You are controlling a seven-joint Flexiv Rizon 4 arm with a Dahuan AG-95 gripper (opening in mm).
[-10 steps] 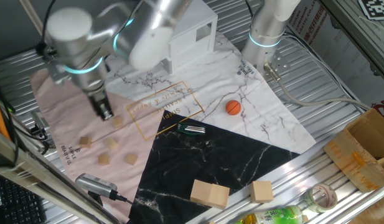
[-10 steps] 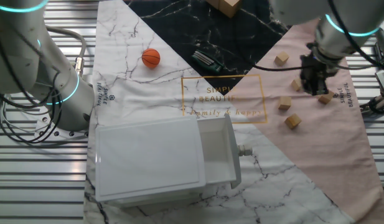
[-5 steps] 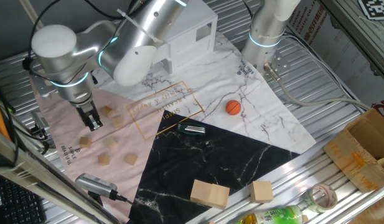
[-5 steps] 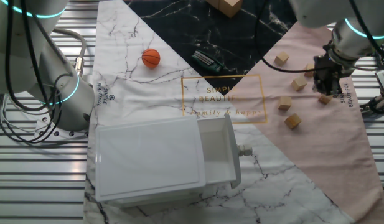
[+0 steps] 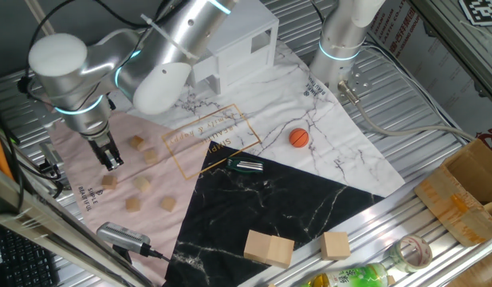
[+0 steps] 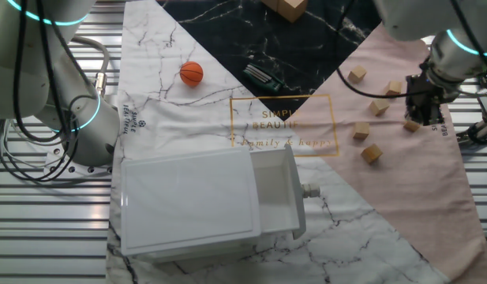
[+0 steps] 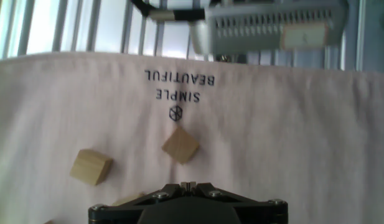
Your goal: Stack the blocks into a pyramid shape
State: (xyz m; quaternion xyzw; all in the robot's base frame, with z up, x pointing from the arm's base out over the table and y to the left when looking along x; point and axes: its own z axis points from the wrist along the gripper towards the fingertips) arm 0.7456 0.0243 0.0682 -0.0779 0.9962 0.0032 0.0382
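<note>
Six small tan blocks lie scattered, none stacked, on the pink cloth point(image 5: 78, 143): block point(image 5: 136, 143), block point(image 5: 151, 155), block point(image 5: 108, 182), block point(image 5: 142, 184), block point(image 5: 132, 204) and block point(image 5: 167, 204). My gripper point(image 5: 112, 161) hangs low over the cloth, just above the leftmost block and left of the pair. The other fixed view puts the gripper point(image 6: 423, 117) right beside one block point(image 6: 413, 125). In the hand view the gripper point(image 7: 188, 185) is shut with nothing in it, and a tilted block point(image 7: 180, 145) lies just ahead, with another block point(image 7: 91, 167) to its left.
A grey device point(image 5: 122, 237) with a cable lies at the cloth's near edge. An orange ball point(image 5: 299, 137), a black-and-silver object point(image 5: 246, 166), a white drawer box point(image 6: 204, 201) and three larger wooden blocks point(image 5: 269, 247) point(image 5: 336, 245) sit further right.
My arm has swung left across the pink cloth, away from the pair of blocks. A block that the gripper covered a second ago now shows.
</note>
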